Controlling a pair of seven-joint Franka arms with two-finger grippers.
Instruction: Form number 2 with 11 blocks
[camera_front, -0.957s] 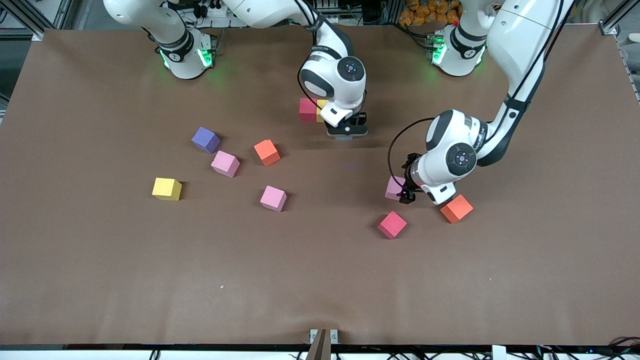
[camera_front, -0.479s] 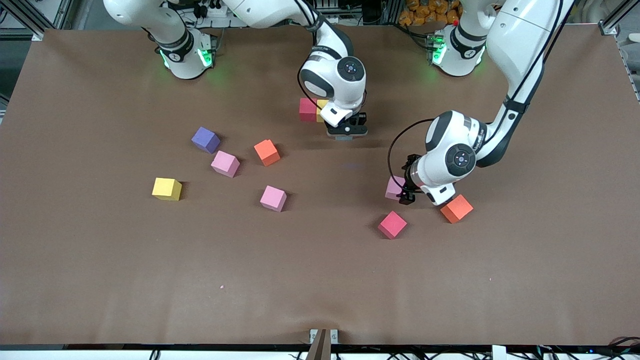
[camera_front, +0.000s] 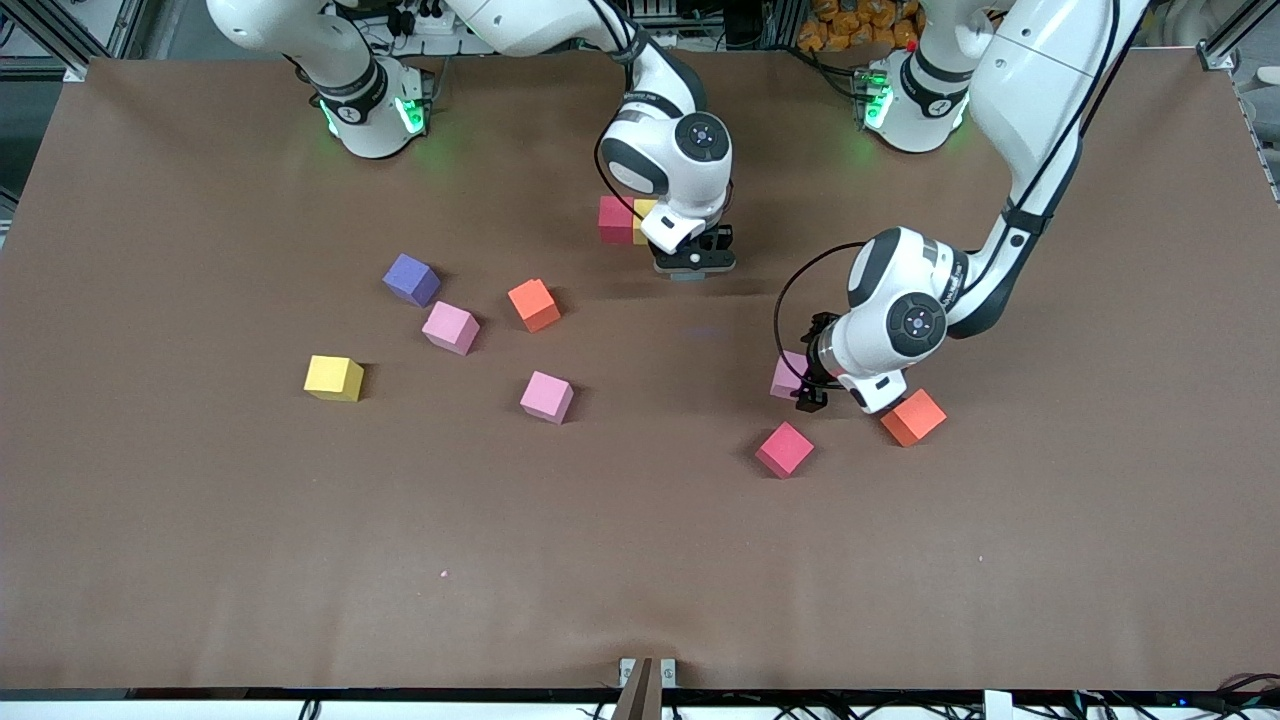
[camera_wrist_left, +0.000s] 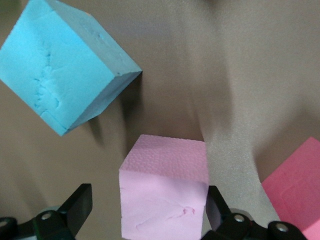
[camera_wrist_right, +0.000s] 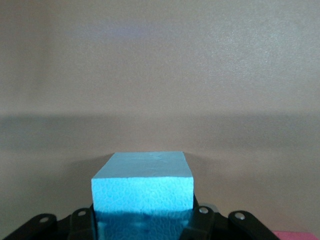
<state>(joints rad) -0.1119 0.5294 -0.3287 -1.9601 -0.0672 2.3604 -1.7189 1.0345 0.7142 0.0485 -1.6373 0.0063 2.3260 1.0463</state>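
Reaching over the table (camera_front: 200, 560), the left gripper (camera_wrist_left: 145, 212) hung spread around a pink cube (camera_wrist_left: 165, 192), beside a blue cube (camera_wrist_left: 60, 65). The right gripper (camera_wrist_right: 142, 220) clamped another blue cube (camera_wrist_right: 142, 187) beside the red (camera_front: 615, 220) and yellow cubes (camera_front: 643, 210).

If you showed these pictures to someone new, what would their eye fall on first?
Probably the two white arms at work mid-table. The right gripper is shut on a light blue cube, beside a red cube and yellow cube already set touching. The left gripper is open around a pink cube, with another light blue cube close by. Loose coloured cubes lie scattered over the brown table.
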